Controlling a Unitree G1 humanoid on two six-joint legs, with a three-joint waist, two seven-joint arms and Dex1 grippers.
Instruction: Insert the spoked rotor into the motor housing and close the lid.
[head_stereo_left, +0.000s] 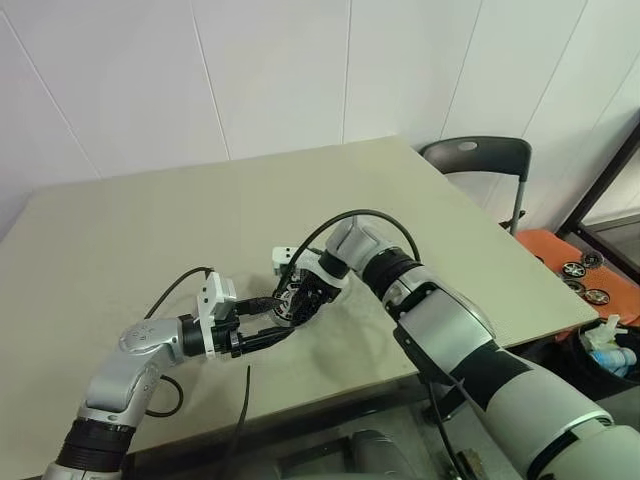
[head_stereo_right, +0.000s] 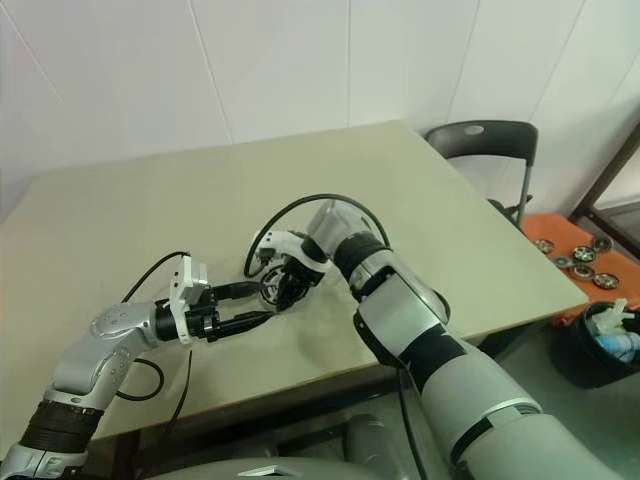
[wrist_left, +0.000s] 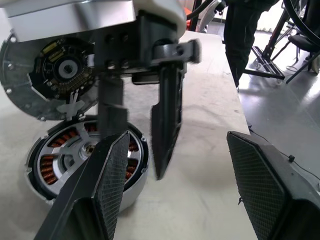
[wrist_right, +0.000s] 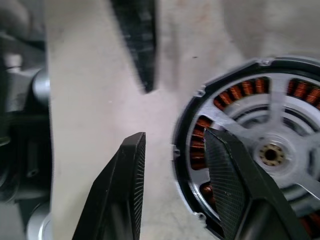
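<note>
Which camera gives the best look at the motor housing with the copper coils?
The right wrist view: the motor housing is close, its coppery windings and central hole plain, spokes across them. The left wrist view shows it partly behind a finger. In the head views the grippers mostly hide it.

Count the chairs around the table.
1. A black chair stands at the far right corner of the table, partly behind its edge. Others may be hidden beyond the camera's view.
</note>
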